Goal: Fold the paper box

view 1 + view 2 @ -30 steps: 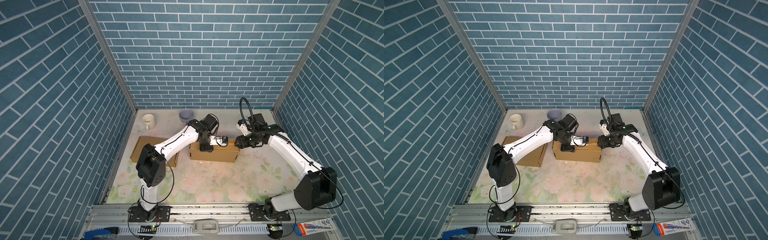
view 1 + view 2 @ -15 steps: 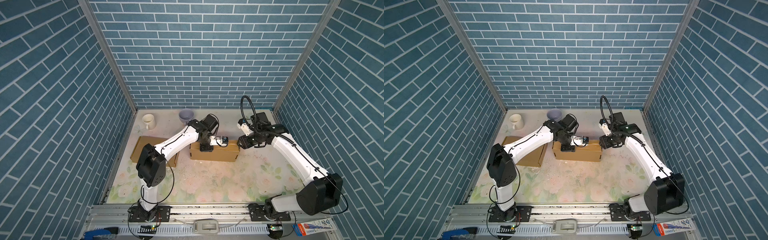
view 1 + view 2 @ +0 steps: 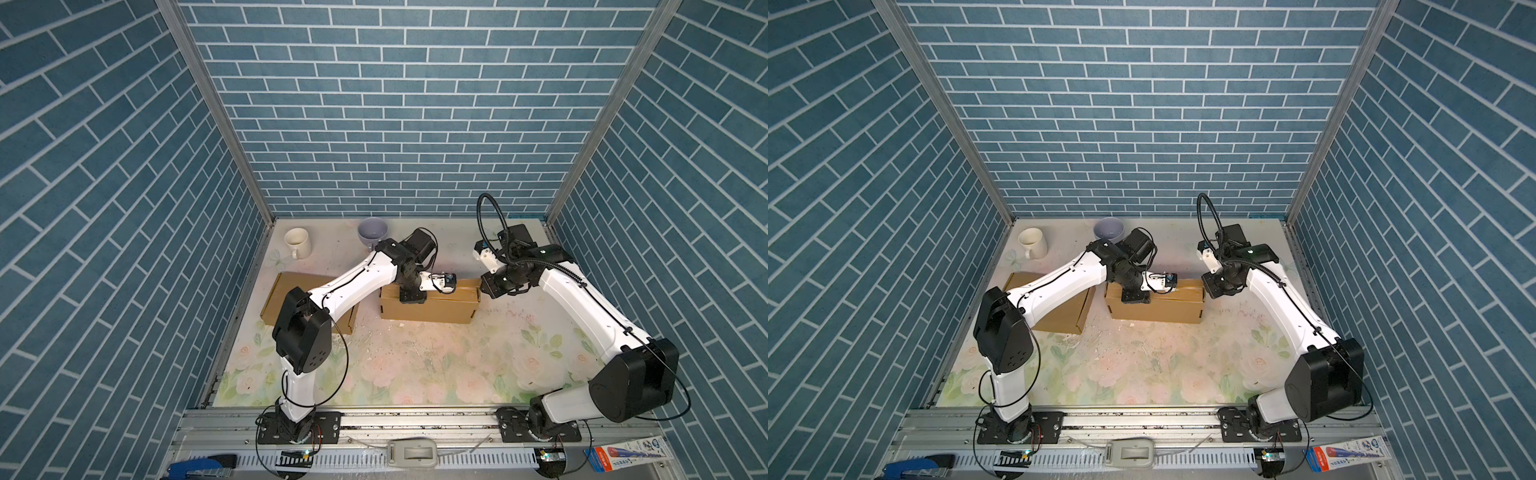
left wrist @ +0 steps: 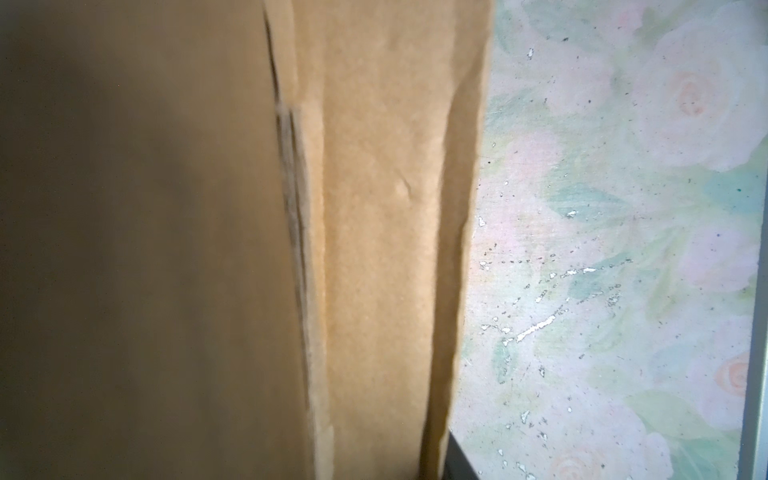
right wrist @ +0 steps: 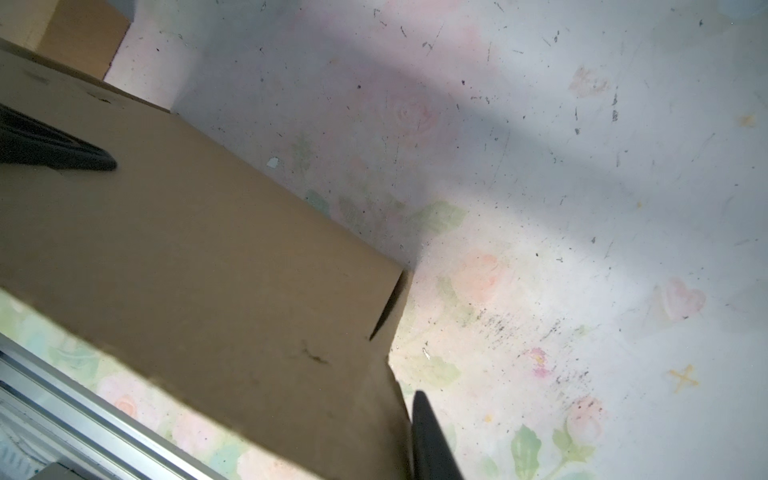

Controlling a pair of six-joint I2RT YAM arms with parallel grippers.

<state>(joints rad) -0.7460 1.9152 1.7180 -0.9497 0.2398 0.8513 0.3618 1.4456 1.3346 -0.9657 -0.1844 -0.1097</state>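
the paper box [image 3: 428, 311] is lying on the floral desk [image 3: 415, 374], directly under the left claw [image 3: 411, 296]. in both top views this claw is resting on the box's top, near the end that is away from the right claw [image 3: 491, 286]. the right claw is standing just beside the other end of the box; i cannot tell if it is touching it. in the left wrist view the brown cardboard is filling most of the picture, with a long fold line running through it. only a small dark finger [image 4: 455, 461] is showing beside the cardboard edge, so i cannot tell if the left claw is open or closed. in the right wrist view one dark finger [image 5: 432, 436] is lying against the corner of the box's end, where a small slit is gaping. the second finger is hidden, so i cannot tell the state of the right claw either. beyond the left claw, on the side away from the right claw, a second cardboard box [image 3: 286, 291] is sitting on the desk. farther back from both claws, near the wall, a white mug [image 3: 297, 243] and a pale purple bowl [image 3: 372, 230] are standing.
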